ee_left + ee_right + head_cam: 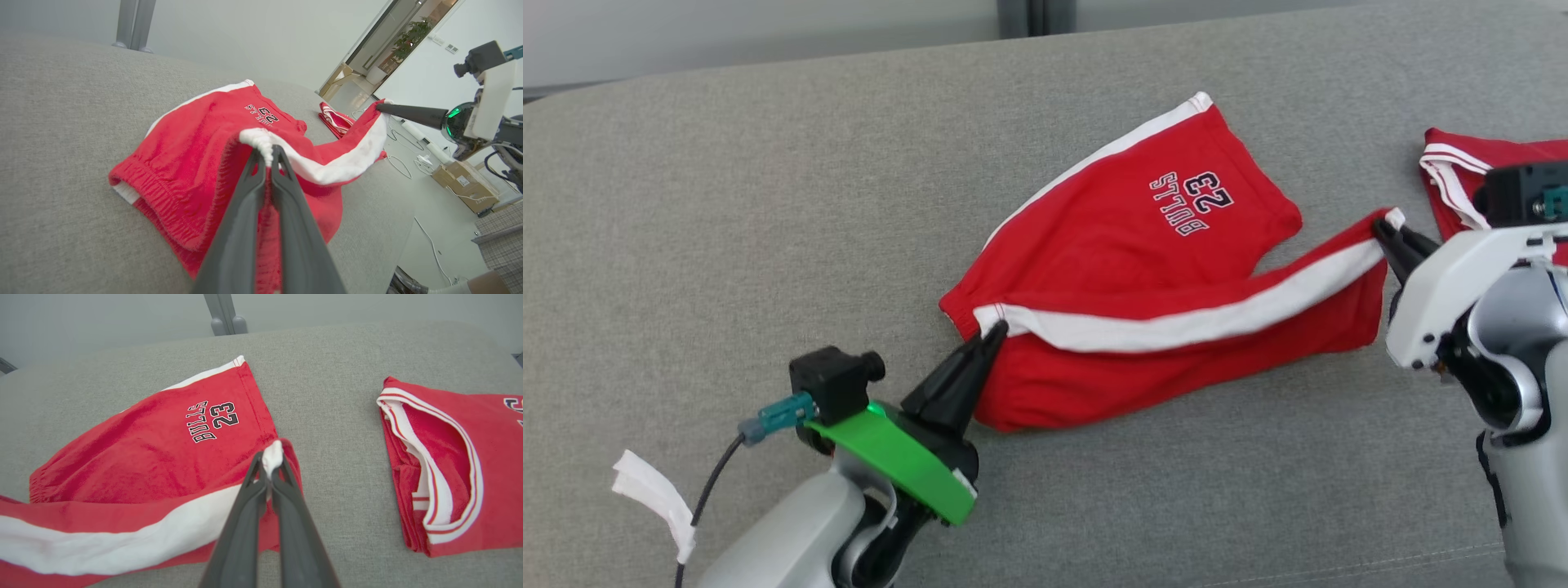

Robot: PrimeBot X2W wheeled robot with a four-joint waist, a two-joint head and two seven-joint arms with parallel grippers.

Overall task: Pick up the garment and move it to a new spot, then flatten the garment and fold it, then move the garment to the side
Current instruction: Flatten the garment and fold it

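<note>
Shorts (1127, 269) stretch left-right: waistband in left hand (996, 330), hem in right hand (1380, 229).

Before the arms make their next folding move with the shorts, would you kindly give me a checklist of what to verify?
1. The left end effector is shut on the waistband of the shorts, at the white stripe: ok.
2. The right end effector is shut on the stripe's hem corner: ok.
3. The striped edge is raised off the grey surface between both grips: ok.
4. The printed leg lies flat: ok.
5. The folded jersey lies apart from the shorts: ok.
6. Both fabric layers are caught in each grip: cannot tell.
</note>
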